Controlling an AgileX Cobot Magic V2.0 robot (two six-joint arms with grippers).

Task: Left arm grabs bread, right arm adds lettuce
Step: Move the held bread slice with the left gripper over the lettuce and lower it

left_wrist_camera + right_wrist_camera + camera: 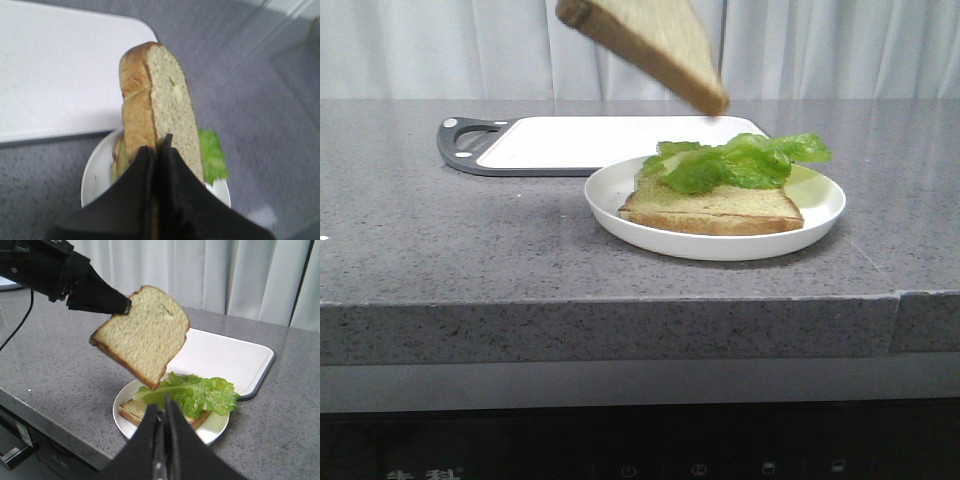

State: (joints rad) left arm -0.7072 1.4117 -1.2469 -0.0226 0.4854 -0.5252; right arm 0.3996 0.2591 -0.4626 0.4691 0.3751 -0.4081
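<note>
My left gripper (157,145) is shut on the bread (655,45), a thick toast slice held tilted in the air above the white plate (820,205). In the right wrist view the left gripper (122,305) pinches the bread (145,337) at its upper corner. The green lettuce (735,160) lies on a second, flatter slice (710,212) on the plate. My right gripper (162,402) is shut and empty, drawn back on the near side of the plate (217,422). Neither gripper shows in the front view.
A white cutting board with a dark grey rim (570,140) lies behind the plate on the grey stone counter. The counter's front edge (620,300) is close in front of the plate. White curtains hang at the back.
</note>
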